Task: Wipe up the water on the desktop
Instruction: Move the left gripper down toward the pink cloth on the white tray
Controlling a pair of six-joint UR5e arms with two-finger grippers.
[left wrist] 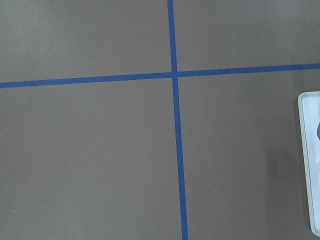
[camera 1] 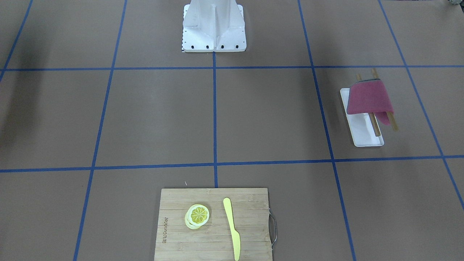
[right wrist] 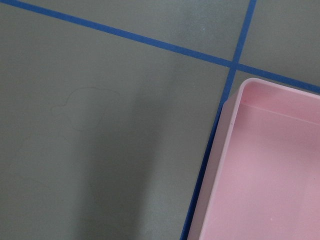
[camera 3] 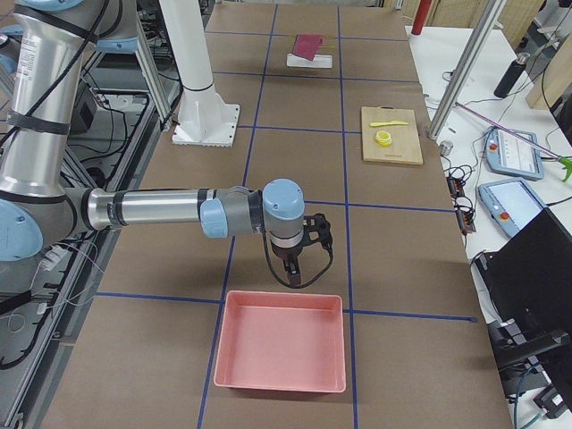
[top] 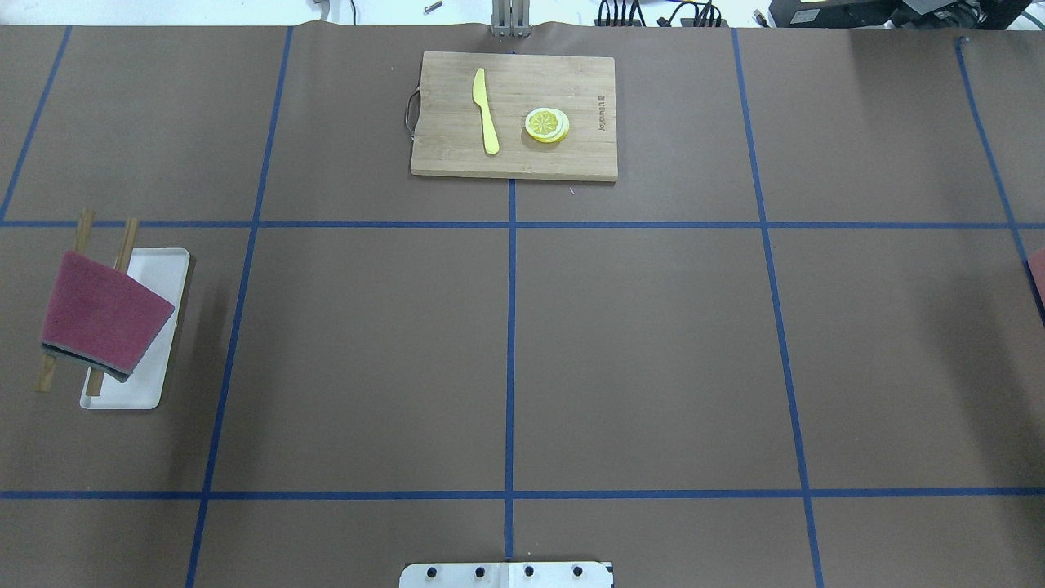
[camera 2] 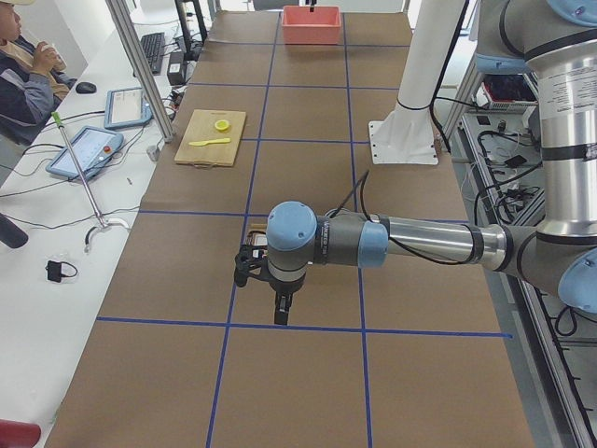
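Left gripper (camera 2: 280, 314) and right gripper (camera 3: 295, 275): jaws' state cannot be told; lifting the cloth (top: 102, 314) may dislodge the sticks (top: 127, 238) beneath.

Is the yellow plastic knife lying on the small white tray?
No, the yellow plastic knife lies on the light bamboo cutting board, beside the lemon slices.

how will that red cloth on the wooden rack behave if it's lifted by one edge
Probably floppy: the red cloth drapes over two wooden rails, with one corner hanging down. Likely light, since those thin rails carry it. Pulling sideways might drag the rails along.
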